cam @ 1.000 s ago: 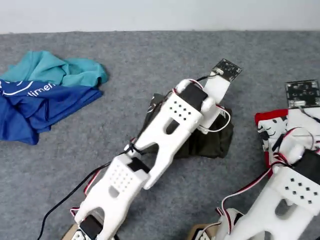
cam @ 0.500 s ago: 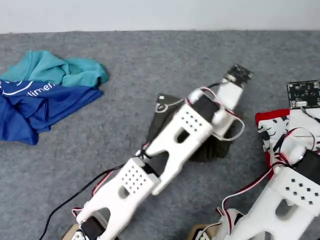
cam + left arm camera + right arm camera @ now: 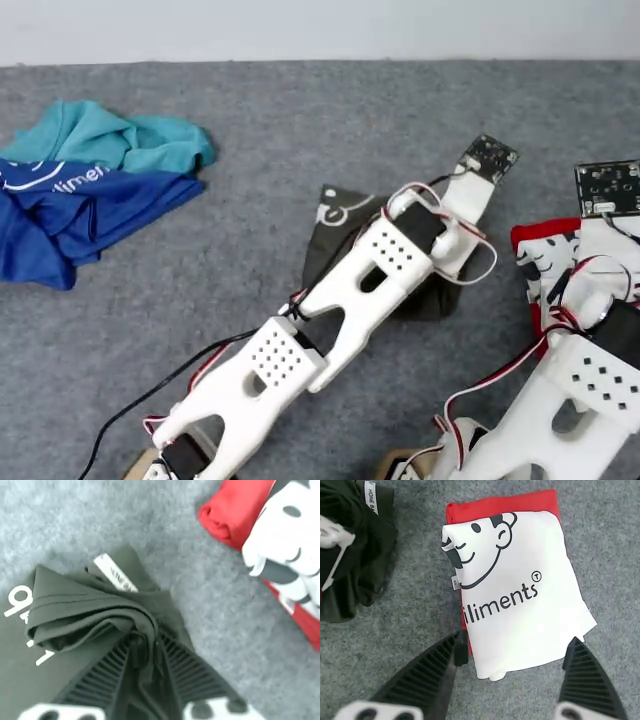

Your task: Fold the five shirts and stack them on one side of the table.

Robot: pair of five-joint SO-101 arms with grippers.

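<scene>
Right now the left gripper (image 3: 145,655) is clamped together on a bunched fold of the dark shirt (image 3: 75,615), with cloth squeezed up between the jaws. The dark shirt lies right of the table's (image 3: 300,110) middle, part folded, partly under the left arm, near the stack but not touching it. The right gripper (image 3: 517,642) is spread apart and holds nothing, hovering over the white shirt (image 3: 520,580). That shirt lies folded on the red shirt (image 3: 510,502) at the table's right edge. The teal shirt (image 3: 110,135) and blue shirt (image 3: 80,210) sit crumpled together near the far left corner, not yet folded.

Handling, as a judgement: the dark shirt is light, limp cloth with no stiffness, so it sags and any unsupported layers slide apart. The grey table surface looks fuzzy and would likely drag on the fabric. The pinch probably takes several layers, though the bunching hides how many. The best hold is on a folded edge or corner, through all layers, kept low to the table. A single-layer grip would likely open the fold.
</scene>
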